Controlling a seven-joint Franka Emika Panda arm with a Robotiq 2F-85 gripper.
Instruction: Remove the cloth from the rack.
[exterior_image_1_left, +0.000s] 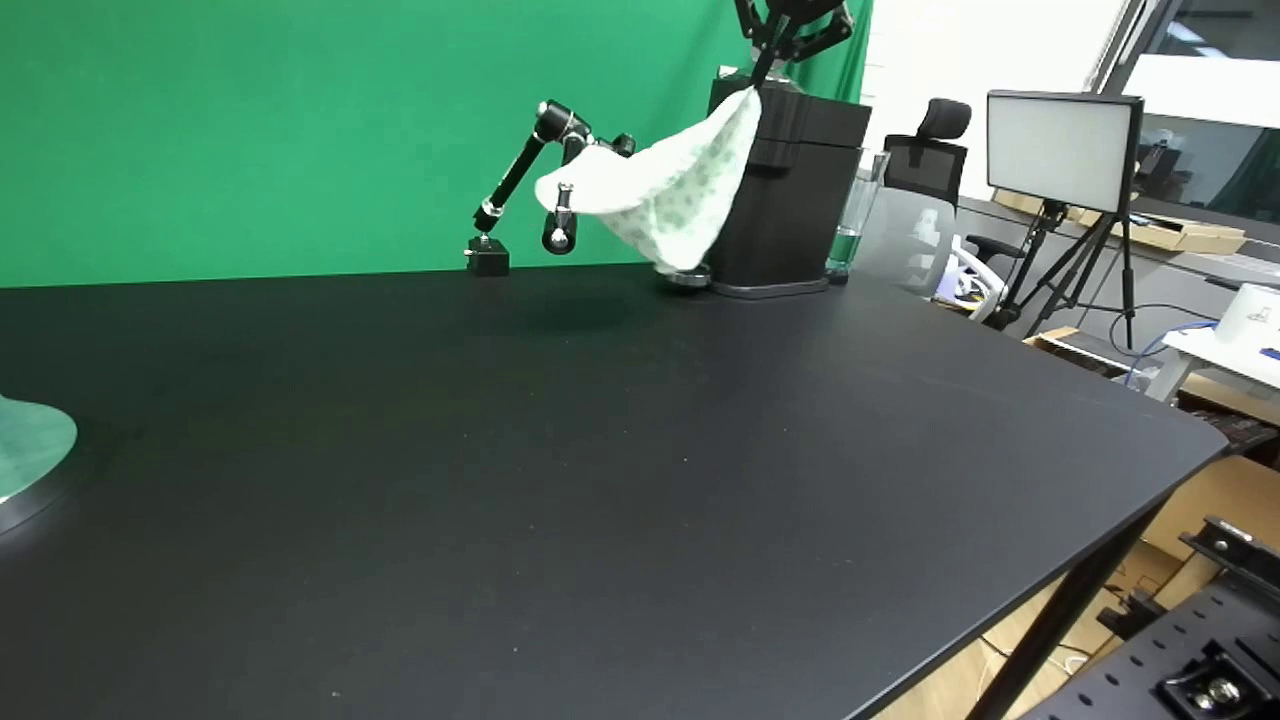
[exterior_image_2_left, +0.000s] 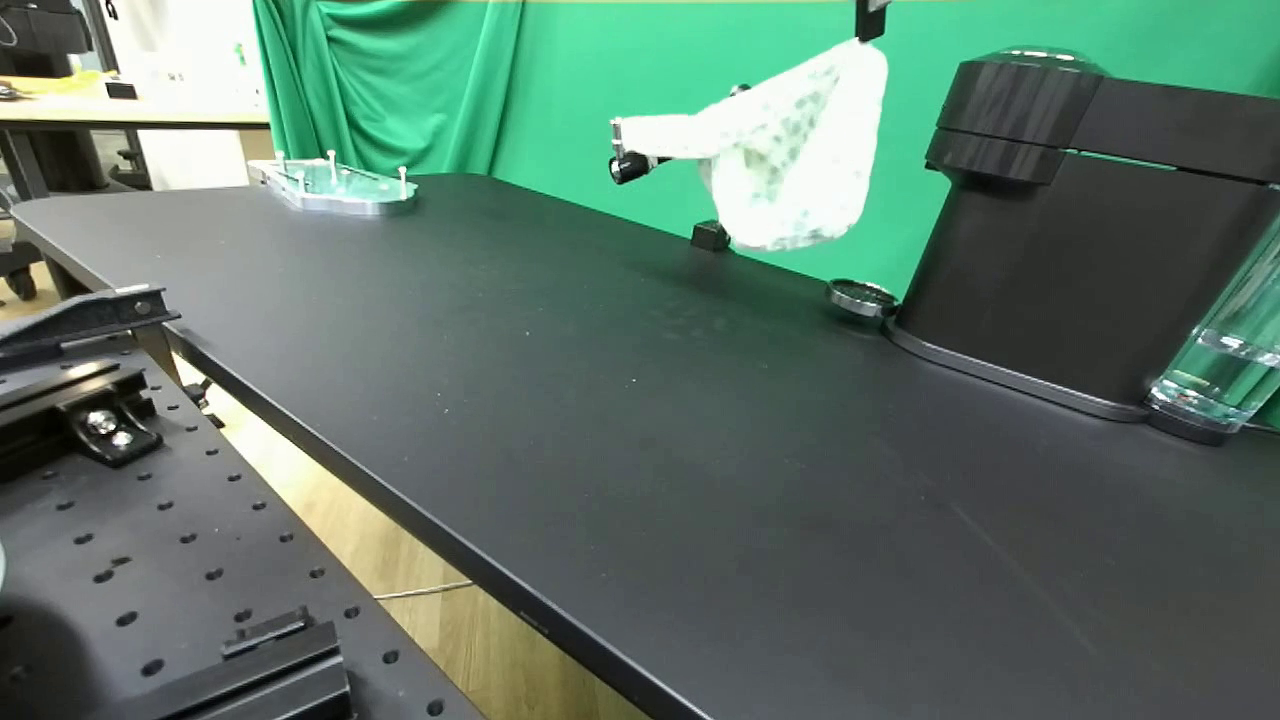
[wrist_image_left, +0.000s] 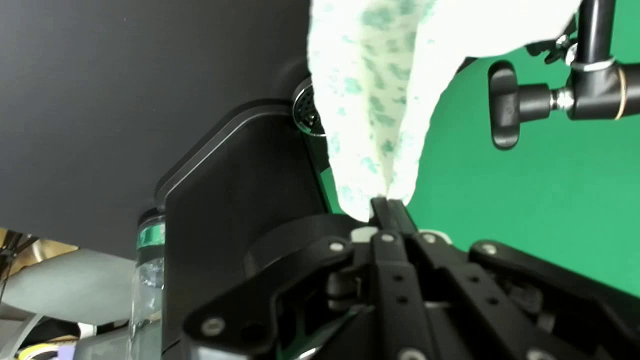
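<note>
Cloth (exterior_image_1_left: 670, 190), white with green print, stretched in the air over the rear of the dark surface (exterior_image_1_left: 560, 450). Gripper (wrist_image_left: 389, 202) pinched narrow on one corner of it; in the wrist view the fingertips (wrist_image_left: 381, 212) lie side by side at the fabric. Opposite end reaches the tip of the black jointed rack arm (exterior_image_1_left: 517, 178), beside a small silver pin (exterior_image_2_left: 616, 132). Whether it is caught there or merely lying on it, I can't tell from where I stand.

Obstacles: black coffee machine (exterior_image_2_left: 1060, 260) crowds the spot, its round head near the gripper. Round drip tray (exterior_image_2_left: 862, 298) juts from the machine's foot, lower than the cloth's hanging edge. Rack arm's block base (exterior_image_2_left: 710, 237) sits at the rear, before a green backdrop (exterior_image_2_left: 640, 60). Opposite side: perforated black plate (exterior_image_2_left: 200, 510), a strip of wood floor (exterior_image_2_left: 385, 520) between it and the surface. Further off, office chair (exterior_image_1_left: 925, 160) and tripod-mounted flat panel (exterior_image_1_left: 1063, 150).

Containers: clear tank (exterior_image_2_left: 1250, 290) at the machine's side, what looks like clear liquid (exterior_image_2_left: 1215, 372) low in it. Drip tray metal-rimmed, dark pierced grille (wrist_image_left: 306, 107) inside. Well apart from the machine, a clear-walled tray (exterior_image_2_left: 365, 207), pale pegs (exterior_image_2_left: 403, 183) upright in it.
</note>
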